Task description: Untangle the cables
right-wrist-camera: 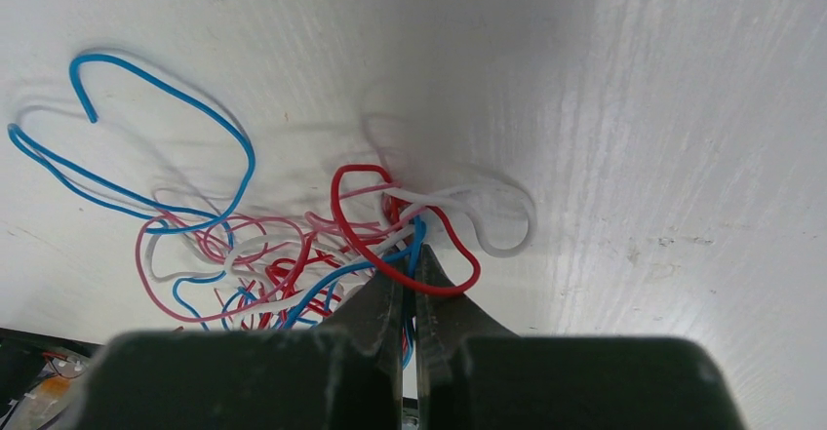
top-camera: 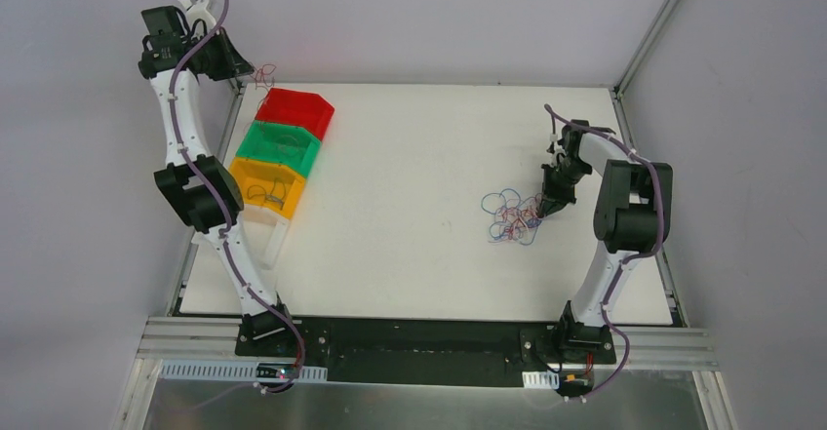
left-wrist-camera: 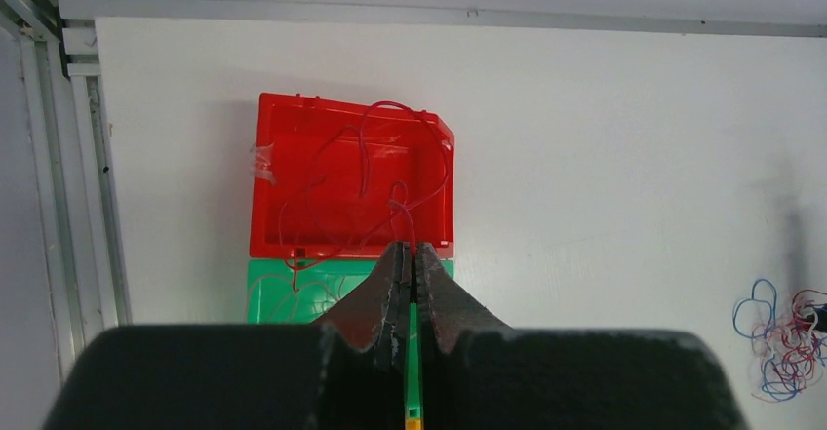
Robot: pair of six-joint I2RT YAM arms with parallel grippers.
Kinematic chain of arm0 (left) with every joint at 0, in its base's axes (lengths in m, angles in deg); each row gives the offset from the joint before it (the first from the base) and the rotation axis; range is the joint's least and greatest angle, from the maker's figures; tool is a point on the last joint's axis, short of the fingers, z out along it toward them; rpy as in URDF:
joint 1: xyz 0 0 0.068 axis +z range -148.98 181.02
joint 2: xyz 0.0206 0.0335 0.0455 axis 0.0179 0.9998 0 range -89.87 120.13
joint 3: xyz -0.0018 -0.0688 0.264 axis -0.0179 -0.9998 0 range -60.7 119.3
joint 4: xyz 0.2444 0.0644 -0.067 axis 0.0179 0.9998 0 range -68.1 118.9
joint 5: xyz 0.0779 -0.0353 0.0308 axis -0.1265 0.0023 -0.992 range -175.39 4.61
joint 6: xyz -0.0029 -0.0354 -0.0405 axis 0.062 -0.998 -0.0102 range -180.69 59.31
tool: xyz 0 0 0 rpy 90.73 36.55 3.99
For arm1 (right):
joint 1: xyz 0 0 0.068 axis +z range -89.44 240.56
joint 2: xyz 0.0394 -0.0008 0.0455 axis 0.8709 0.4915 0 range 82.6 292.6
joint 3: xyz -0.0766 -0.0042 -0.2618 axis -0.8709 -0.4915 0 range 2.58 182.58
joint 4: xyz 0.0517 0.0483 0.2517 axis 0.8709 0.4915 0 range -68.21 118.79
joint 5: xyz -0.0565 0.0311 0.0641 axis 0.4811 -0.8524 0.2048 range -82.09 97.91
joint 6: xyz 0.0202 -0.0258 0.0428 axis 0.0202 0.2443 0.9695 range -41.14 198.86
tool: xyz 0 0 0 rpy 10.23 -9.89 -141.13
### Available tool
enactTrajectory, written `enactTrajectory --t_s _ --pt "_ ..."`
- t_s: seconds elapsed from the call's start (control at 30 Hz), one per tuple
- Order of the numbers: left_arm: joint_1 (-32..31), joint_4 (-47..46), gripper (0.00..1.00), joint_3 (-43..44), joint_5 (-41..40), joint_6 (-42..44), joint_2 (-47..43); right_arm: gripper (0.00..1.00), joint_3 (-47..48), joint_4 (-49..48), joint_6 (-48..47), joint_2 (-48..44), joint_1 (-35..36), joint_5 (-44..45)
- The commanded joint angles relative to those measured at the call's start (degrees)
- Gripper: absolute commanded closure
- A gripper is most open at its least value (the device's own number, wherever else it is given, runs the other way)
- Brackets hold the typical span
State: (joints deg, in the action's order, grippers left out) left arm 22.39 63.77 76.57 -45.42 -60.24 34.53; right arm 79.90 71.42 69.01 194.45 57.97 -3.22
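The cables (top-camera: 512,217) are a small tangle of thin red, blue, pink and white wires on the white table, right of centre. My right gripper (top-camera: 536,211) is down at the tangle's right edge. In the right wrist view its jaws (right-wrist-camera: 410,254) are shut in the tangle (right-wrist-camera: 293,254), with a blue wire running between them and a red loop across the tips. My left gripper (top-camera: 255,72) is raised at the far left, above the red bin (top-camera: 297,113). It is shut (left-wrist-camera: 411,251) on a thin red wire (left-wrist-camera: 408,223) that hangs over that bin (left-wrist-camera: 268,176).
A green bin (top-camera: 283,147) and a yellow bin (top-camera: 268,184) stand in a row below the red one, with thin wires inside. A clear tray (top-camera: 265,237) lies next to the yellow bin. A metal frame (top-camera: 639,50) borders the table.
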Motion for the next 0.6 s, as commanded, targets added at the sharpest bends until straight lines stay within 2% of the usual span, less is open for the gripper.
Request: enactTrajectory --t_s 0.0,0.3,0.47,0.57 --pt "-0.71 -4.95 1.0 1.99 0.03 -1.65 -0.32 1.0 1.59 1.59 0.71 0.91 1.08 0.71" --pt "-0.7 -5.57 1.0 7.26 0.34 -4.43 -3.37 1.0 2.05 1.63 0.68 1.61 1.18 0.65" --pt "-0.78 -8.22 1.0 6.95 0.83 -5.69 -2.18 1.0 2.96 1.82 0.71 2.61 1.61 0.24" --pt "-1.2 -12.14 1.0 3.7 1.04 -5.99 -0.92 1.0 2.97 1.85 0.81 3.01 2.17 0.24"
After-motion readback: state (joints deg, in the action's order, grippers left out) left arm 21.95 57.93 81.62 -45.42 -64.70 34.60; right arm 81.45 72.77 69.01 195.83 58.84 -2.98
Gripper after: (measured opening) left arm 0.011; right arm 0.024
